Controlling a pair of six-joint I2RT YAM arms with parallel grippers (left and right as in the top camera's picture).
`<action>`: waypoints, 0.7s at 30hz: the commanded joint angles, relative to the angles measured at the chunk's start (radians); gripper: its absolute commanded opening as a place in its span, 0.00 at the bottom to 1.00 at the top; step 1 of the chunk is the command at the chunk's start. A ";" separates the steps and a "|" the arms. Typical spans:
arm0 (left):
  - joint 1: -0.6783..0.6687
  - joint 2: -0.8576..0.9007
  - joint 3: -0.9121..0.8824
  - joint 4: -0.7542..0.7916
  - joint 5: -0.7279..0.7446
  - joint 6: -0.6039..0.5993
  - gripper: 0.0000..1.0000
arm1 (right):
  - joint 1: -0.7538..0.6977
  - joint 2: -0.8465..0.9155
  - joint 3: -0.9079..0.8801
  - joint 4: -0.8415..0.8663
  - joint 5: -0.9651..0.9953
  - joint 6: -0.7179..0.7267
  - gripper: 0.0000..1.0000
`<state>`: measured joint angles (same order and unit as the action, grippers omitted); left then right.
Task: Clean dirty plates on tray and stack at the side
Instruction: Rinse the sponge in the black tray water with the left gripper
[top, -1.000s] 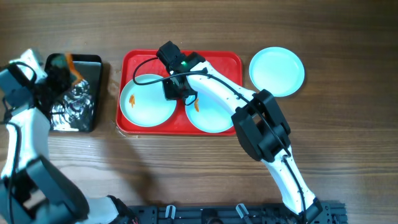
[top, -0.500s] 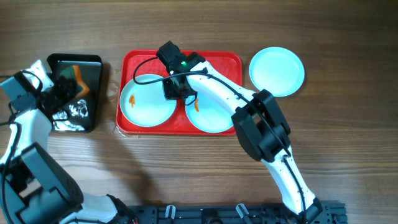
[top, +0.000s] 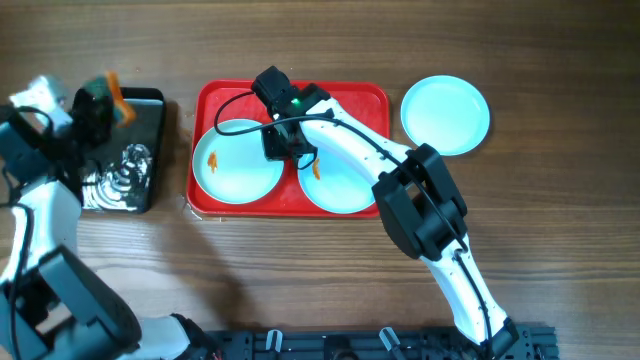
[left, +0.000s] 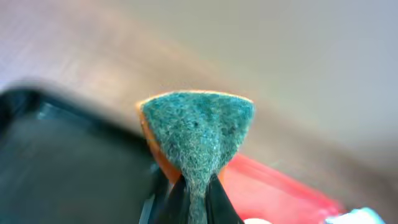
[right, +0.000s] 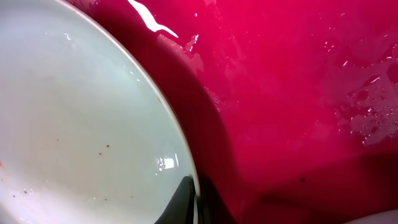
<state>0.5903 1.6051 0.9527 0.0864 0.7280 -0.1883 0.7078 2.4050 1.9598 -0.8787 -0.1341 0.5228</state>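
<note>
Two solid grabs!
There's the left pincer (left: 198, 186) gripping the sponge (left: 198, 127) over the black tray (top: 150, 130); right pincer (right: 194, 200) clamps a plate (right: 74, 124) rim.

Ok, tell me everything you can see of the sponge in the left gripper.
The sponge has a fuzzy dark-green scouring face on an orange foam backing, which shows only as a thin edge along one side. The left gripper pinches its lower end, squeezing it into a fan that widens away from the fingers. From overhead it sits over the far left corner of the black tray, apparently lifted off it, though contact cannot be ruled out. Only the gripper visibly touches it.
</note>
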 joint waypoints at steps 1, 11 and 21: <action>0.069 -0.064 0.017 0.101 0.251 -0.201 0.04 | -0.016 0.058 -0.036 -0.025 0.093 -0.009 0.04; 0.166 0.097 -0.036 -0.092 0.297 0.100 0.04 | -0.016 0.058 -0.036 -0.027 0.089 -0.024 0.05; 0.258 0.061 -0.032 0.784 0.727 -0.559 0.04 | -0.016 0.058 -0.036 -0.027 0.089 -0.026 0.04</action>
<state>0.8452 1.7298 0.9073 0.7715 1.3800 -0.5014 0.7071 2.4050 1.9598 -0.8791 -0.1349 0.5140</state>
